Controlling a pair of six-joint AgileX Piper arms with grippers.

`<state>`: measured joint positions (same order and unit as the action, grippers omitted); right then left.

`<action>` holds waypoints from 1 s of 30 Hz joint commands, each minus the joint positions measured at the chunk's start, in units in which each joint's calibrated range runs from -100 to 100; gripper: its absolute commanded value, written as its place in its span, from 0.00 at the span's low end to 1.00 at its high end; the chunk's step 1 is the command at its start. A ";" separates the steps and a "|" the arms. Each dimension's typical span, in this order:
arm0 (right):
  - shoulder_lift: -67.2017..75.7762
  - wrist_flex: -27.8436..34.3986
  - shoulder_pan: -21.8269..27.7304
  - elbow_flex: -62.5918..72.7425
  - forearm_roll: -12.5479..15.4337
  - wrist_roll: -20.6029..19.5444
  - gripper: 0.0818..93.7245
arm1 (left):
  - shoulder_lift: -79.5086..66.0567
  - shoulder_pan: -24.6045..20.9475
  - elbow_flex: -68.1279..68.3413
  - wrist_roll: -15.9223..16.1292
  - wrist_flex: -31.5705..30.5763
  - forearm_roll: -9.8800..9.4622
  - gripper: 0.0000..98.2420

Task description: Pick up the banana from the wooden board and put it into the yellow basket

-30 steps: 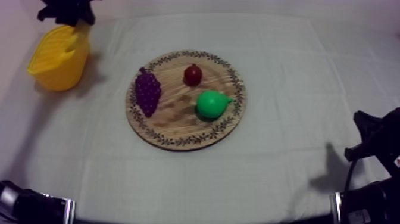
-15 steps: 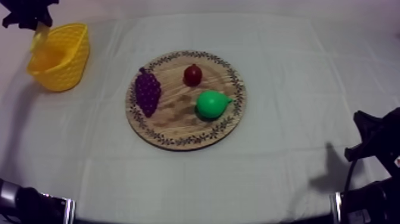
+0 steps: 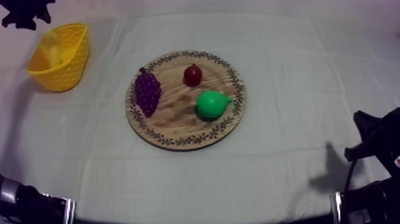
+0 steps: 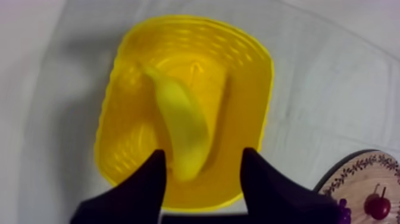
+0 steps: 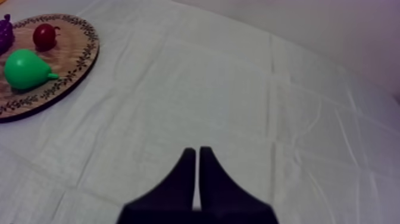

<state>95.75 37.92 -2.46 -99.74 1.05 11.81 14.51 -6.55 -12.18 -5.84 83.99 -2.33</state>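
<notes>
The banana (image 4: pixel 181 128) lies inside the yellow basket (image 4: pixel 250 77), free of the fingers. My left gripper (image 4: pixel 202 154) hangs open well above the basket's height. From above, the basket (image 3: pixel 59 77) stands at the far left of the table with the banana (image 3: pixel 55 52) in it, and my left gripper (image 3: pixel 24 12) is beyond it at the corner. The round wooden board (image 3: pixel 178 128) lies mid-table. My right gripper (image 5: pixel 197 150) is shut on nothing, low over bare cloth near the right edge.
On the board sit a bunch of grapes (image 3: pixel 147 91), a small red fruit (image 3: pixel 192 75) and a green pear (image 3: pixel 211 103). My right arm (image 3: pixel 375 140) rests at the table's right edge. Bare cloth lies between the board and the basket.
My left gripper has let go of the banana, which now lies in the basket. The gripper has drawn back to the left, off the basket's top. The right arm has stayed still.
</notes>
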 commanded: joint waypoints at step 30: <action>0.01 -0.02 -0.06 -0.04 0.00 -0.01 0.00 | -10.83 3.67 14.99 -0.45 -6.51 -0.20 0.14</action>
<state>95.75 37.92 -2.53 -99.74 1.05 11.81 5.56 -3.22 0.10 -6.17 78.47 -2.53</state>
